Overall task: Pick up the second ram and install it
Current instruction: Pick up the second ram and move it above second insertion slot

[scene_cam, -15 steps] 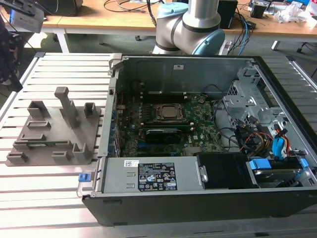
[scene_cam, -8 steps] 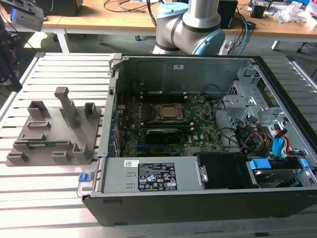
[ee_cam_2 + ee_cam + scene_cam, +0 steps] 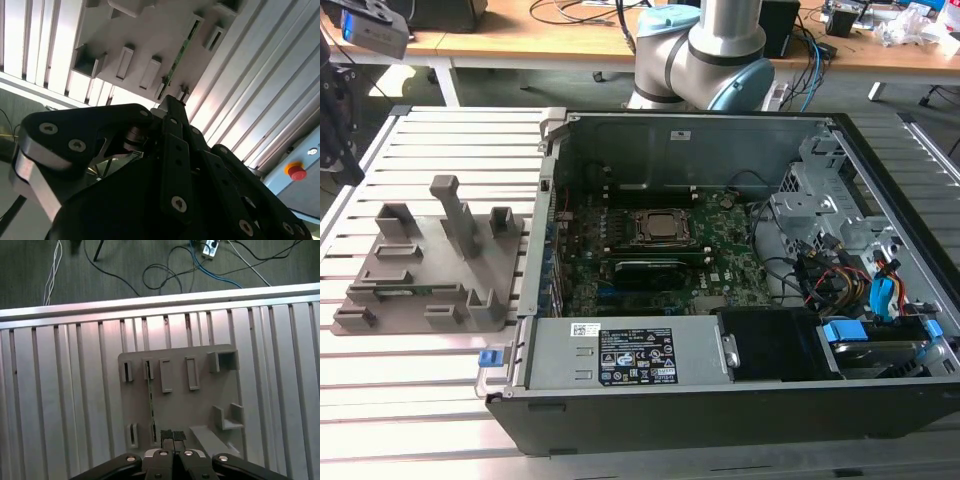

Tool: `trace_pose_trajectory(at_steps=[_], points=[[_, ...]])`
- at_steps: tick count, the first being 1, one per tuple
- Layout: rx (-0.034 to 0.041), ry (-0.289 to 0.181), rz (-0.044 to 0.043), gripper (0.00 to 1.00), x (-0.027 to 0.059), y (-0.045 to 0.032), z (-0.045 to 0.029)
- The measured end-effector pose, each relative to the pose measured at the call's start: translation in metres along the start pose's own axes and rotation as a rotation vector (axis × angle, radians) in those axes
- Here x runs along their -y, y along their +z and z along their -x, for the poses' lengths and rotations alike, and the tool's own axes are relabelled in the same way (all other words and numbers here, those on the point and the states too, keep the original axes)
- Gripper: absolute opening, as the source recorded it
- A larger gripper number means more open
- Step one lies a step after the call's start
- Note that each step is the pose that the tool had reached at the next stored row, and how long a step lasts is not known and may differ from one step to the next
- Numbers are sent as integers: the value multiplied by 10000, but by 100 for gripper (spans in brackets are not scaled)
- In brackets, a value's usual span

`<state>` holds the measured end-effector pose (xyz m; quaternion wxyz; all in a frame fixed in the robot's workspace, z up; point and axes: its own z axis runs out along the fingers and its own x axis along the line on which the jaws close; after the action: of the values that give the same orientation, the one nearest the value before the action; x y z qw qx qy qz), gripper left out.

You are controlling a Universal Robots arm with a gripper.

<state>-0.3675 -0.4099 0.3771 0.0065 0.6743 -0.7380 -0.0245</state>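
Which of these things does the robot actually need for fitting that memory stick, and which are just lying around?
Part of the job:
second ram, standing in the grey fixture
gripper, over the fixture
motherboard in the open computer case

Just lying about:
floor cables
power strip
red button

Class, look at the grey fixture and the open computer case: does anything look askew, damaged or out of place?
Nothing stands out. The second ram stands on edge, straight in its slots on the grey fixture, which lies flat on the slatted table. The tool hangs above it.
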Motion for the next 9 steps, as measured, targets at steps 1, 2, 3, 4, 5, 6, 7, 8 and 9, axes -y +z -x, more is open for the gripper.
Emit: trace_pose_trajectory(at_steps=[1, 2, 3, 4, 5, 6, 7, 8, 9], points=[[-6, -119, 3, 11, 0, 0, 0], [-11, -233, 6, 11, 0, 0, 0], [-14, -312, 7, 11, 0, 0, 0], [-19, -422, 10, 11, 0, 0, 0], [-24, -527, 13, 11, 0, 0, 0], [-28, -614, 14, 11, 0, 0, 0], [-31, -681, 16, 11, 0, 0, 0], [-35, -761, 18, 11, 0, 0, 0], [-37, -812, 19, 11, 0, 0, 0]])
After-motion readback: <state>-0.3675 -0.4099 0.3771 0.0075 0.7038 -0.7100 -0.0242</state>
